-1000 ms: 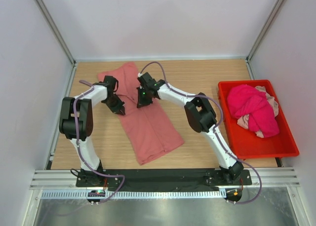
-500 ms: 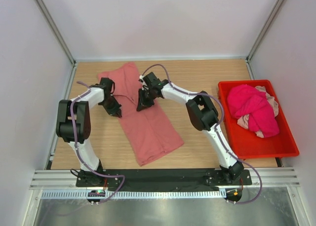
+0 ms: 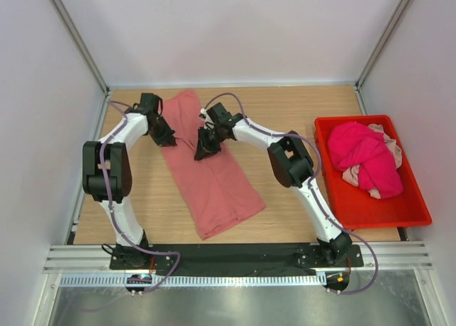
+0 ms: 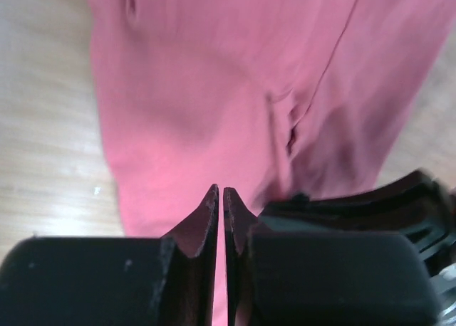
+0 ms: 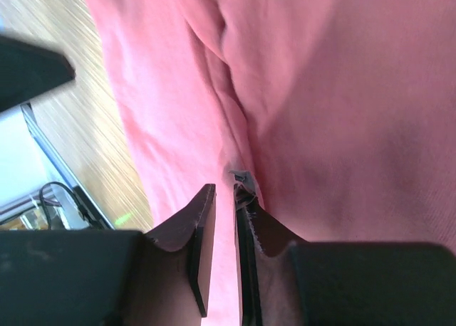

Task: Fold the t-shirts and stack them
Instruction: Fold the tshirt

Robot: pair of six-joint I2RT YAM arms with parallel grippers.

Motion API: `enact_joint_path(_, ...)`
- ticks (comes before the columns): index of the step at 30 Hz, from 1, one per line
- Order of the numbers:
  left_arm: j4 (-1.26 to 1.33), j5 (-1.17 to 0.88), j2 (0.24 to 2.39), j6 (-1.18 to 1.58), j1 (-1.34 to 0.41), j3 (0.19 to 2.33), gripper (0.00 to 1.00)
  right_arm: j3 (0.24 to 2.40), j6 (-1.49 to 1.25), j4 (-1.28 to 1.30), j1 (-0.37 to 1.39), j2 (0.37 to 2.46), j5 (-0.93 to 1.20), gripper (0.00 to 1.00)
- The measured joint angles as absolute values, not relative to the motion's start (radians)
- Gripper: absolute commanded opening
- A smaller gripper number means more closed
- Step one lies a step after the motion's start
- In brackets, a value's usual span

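**Left claw [image 3: 168, 139] pressed shut, right claw [image 3: 201, 154] slightly spread, both on the salmon shirt**

Salmon t-shirt [image 3: 214, 183]: lies flat on the bench [image 3: 299, 112], a long strip running from the far left toward the near middle. A lengthwise crease shows down it in both wrist views. It looks part-folded, narrowed lengthwise but not yet shortened.

Left claw sits at the shirt's left edge, near the far end. Its jaws are pressed together with only a hairline between them. You cannot tell from the wrist view whether any cloth is caught there.

Right claw sits low over the crease, just right of the other. Its jaws stand a little apart, with a small grey tag beside one tip and nothing clearly held.

Outward: the red bin [image 3: 385, 219] stands well apart at the right. It holds a bright magenta t-shirt [image 3: 363, 155] bundled over a pale pink one [image 3: 356, 175], both unfolded.

Step in hand, as I read it: folding the first shirt; stacking not begun.

Next move calls for you to take both far corners cleanly and bring that end toward the near hem. Keep the crease straight.
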State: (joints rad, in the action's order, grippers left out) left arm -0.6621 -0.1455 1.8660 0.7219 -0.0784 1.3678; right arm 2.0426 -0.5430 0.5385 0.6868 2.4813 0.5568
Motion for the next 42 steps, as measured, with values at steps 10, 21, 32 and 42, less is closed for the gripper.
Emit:
enact_joint_path(10,-0.684,-0.142,1.950,0.740,-0.023,1.393,0.04,2.160,-0.600,0.430,0.707,2.538,0.467,0.21)
enact_joint_path(21,-0.689,-0.143,1.950,0.740,-0.014,1.362,0.04,2.217,-0.593,0.417,0.775,2.559,0.242,0.11)
enact_joint_path(32,-0.699,-0.139,1.954,0.740,-0.012,1.353,0.01,2.252,-0.583,0.423,0.777,2.595,0.136,0.11)
enact_joint_path(42,-0.723,-0.141,1.974,0.739,0.014,1.353,0.00,2.257,-0.570,0.427,0.747,2.595,0.107,0.12)
